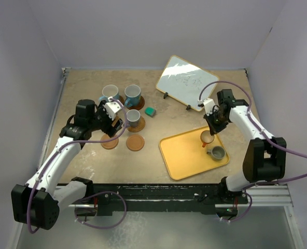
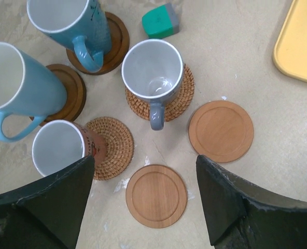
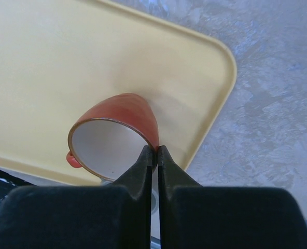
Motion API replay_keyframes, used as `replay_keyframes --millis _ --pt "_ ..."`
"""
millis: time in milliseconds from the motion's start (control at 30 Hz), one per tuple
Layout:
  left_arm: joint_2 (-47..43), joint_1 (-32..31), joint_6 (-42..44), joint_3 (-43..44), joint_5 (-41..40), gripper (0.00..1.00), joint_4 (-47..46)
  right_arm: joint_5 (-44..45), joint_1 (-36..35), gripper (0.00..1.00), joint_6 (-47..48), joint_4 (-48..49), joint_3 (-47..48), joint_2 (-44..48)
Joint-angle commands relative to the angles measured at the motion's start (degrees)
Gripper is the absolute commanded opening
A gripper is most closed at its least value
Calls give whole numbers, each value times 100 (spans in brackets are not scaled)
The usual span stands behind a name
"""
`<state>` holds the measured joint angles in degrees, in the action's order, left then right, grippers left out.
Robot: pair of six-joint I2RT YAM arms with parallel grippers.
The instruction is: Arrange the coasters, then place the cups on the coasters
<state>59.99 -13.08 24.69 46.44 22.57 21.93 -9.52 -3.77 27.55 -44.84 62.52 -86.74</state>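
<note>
My right gripper (image 3: 154,155) has its jaws pinched almost together on the near rim of the orange cup (image 3: 117,122). The cup is glossy rust outside and pale inside, with its small handle left of my fingers. It is over the yellow tray (image 3: 50,52); I cannot tell whether its base touches. A grey cup (image 1: 217,152) shares the tray, close behind me.

My left gripper (image 2: 145,171) hangs with jaws wide, holding nothing. One bare wooden coaster (image 2: 156,195) lies between its fingers, and a second coaster (image 2: 221,130) lies just past the right one. Ahead, a grey mug (image 2: 152,72) and a pinkish cup (image 2: 60,148) sit on woven coasters (image 2: 114,148). Two blue cups (image 2: 18,85) sit on dark coasters (image 2: 117,36), near a teal block (image 2: 160,21).
</note>
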Motion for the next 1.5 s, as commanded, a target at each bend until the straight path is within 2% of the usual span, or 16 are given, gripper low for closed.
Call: replay_keyframes --millis 0,200,400,500,767,1033,1233,1467 --pt "-17 19 63 456 566 76 -228 -575 -9 0 -393 -317 651 371" --pt "373 -168 -100 1039 639 77 -167 -662 -348 0 -1342 -56 1166 587" --pt "965 -1066 -81 1884 -298 77 -203 7 -1076 0 -2339 1012 1535 718" --pt "1275 -1306 -461 2310 -341 77 -281 184 -1328 0 -2731 1444 1670 746" --pt "2069 -1964 -2150 3304 -598 70 -584 966 -1893 0 -3487 2415 1536 875" --pt "2792 -2436 -3232 3960 -786 68 -846 1315 -2127 0 -3887 2743 1532 878" --pt "3263 -2631 -3653 4217 -1340 66 -1041 1455 -2283 0 -4003 2771 1553 896" --pt "3851 -2752 -3909 4577 -1635 54 -890 1423 -2362 0 -3995 2755 1538 922"
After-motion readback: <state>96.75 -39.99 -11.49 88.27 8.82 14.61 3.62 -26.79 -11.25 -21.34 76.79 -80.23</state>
